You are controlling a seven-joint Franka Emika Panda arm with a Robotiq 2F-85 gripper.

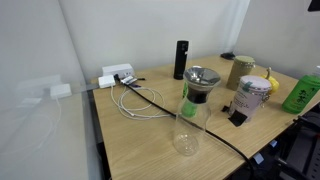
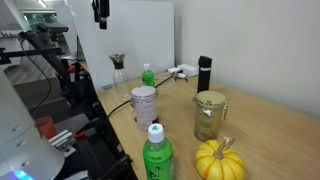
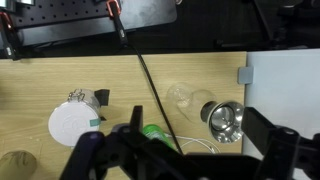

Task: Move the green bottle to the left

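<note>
The green bottle [image 2: 148, 75] stands upright on the wooden table between the glass carafe [image 2: 118, 70] and a white can [image 2: 144, 103]. In the wrist view its green top [image 3: 153, 133] shows below me, left of the carafe's metal mouth [image 3: 222, 120]. In an exterior view the carafe [image 1: 190, 112] hides most of it. My gripper [image 2: 101, 11] hangs high above the table's far end, open and empty. Its dark fingers [image 3: 185, 155] spread wide at the bottom of the wrist view.
A black cylinder [image 2: 204, 73], a glass jar [image 2: 209, 113], a yellow pumpkin [image 2: 219, 160] and a second green bottle with a white cap [image 2: 156, 153] stand on the table. A black cable [image 3: 150, 85] and white cords [image 1: 135, 100] lie near the carafe.
</note>
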